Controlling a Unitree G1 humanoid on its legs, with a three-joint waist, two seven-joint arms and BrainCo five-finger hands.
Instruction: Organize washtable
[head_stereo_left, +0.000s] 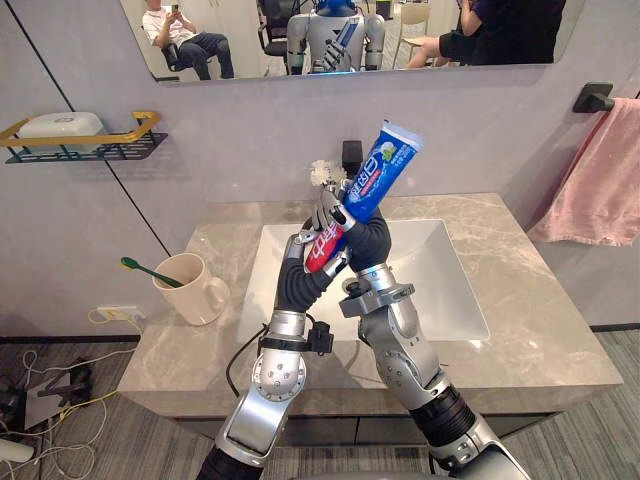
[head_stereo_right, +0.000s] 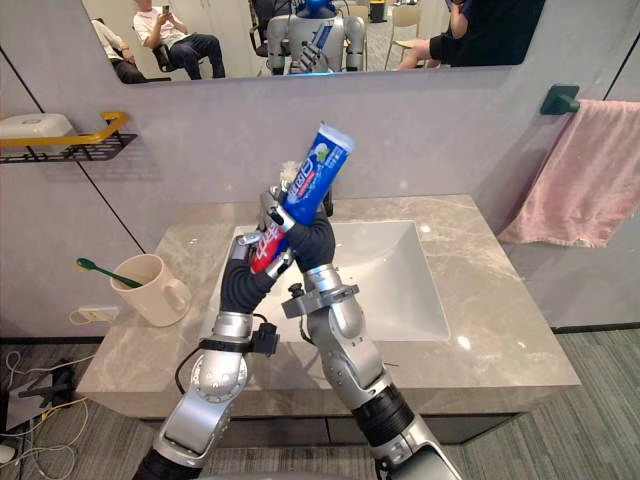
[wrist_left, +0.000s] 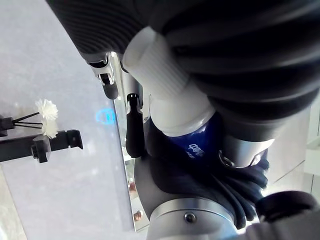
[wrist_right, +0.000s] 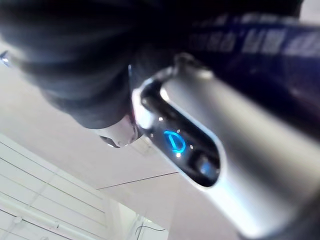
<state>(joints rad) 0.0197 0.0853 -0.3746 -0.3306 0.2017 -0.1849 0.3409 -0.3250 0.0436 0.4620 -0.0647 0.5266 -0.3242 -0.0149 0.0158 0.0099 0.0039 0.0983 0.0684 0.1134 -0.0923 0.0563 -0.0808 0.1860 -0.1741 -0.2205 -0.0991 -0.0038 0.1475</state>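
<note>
I am holding the toothpaste tube (head_stereo_left: 383, 165) up over the sink (head_stereo_left: 450, 280) with my right hand. My left hand (head_stereo_left: 303, 250) is open around its red lower end and my right hand (head_stereo_left: 368, 232) is gripping it just above, with the blue end tilting toward the mirror (head_stereo_left: 250, 40). The hands are partly covering the black tap (head_stereo_left: 351, 153) behind them. A mug (head_stereo_left: 195, 290) holding a green toothbrush (head_stereo_left: 150, 272) is standing on the desk (head_stereo_left: 540, 320) to the left, and a pink towel (head_stereo_left: 590, 180) is hanging on the right.

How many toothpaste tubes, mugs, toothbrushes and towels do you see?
toothpaste tube: 1
mug: 1
toothbrush: 1
towel: 1
Total: 4
</note>
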